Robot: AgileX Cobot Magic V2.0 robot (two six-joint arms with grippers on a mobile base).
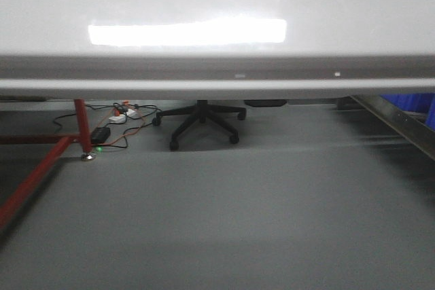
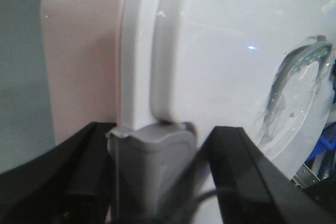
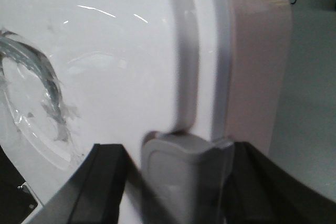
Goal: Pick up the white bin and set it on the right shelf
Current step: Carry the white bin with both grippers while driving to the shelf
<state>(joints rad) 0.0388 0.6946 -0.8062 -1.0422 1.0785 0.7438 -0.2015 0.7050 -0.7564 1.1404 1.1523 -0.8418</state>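
The white bin point(image 1: 217, 5) fills the upper half of the front view, its glossy lid catching a bright lamp reflection, with floor showing under its rim. In the left wrist view the white bin point(image 2: 220, 51) looks turned on end, and my left gripper point(image 2: 157, 145) is shut around the grey latch point(image 2: 152, 166) on its rim. My right gripper point(image 3: 178, 166) grips the matching grey latch point(image 3: 184, 177) on the other end of the white bin point(image 3: 105, 51). A steel rail of the right shelf point(image 1: 397, 121) runs diagonally at the right edge, below the bin.
A red-legged frame point(image 1: 81, 127) stands at the left. Behind it lie cables and a power strip point(image 1: 119, 117). A black office chair base point(image 1: 200, 120) sits on the grey floor at centre. Blue bins point(image 1: 408, 102) show behind the shelf rail.
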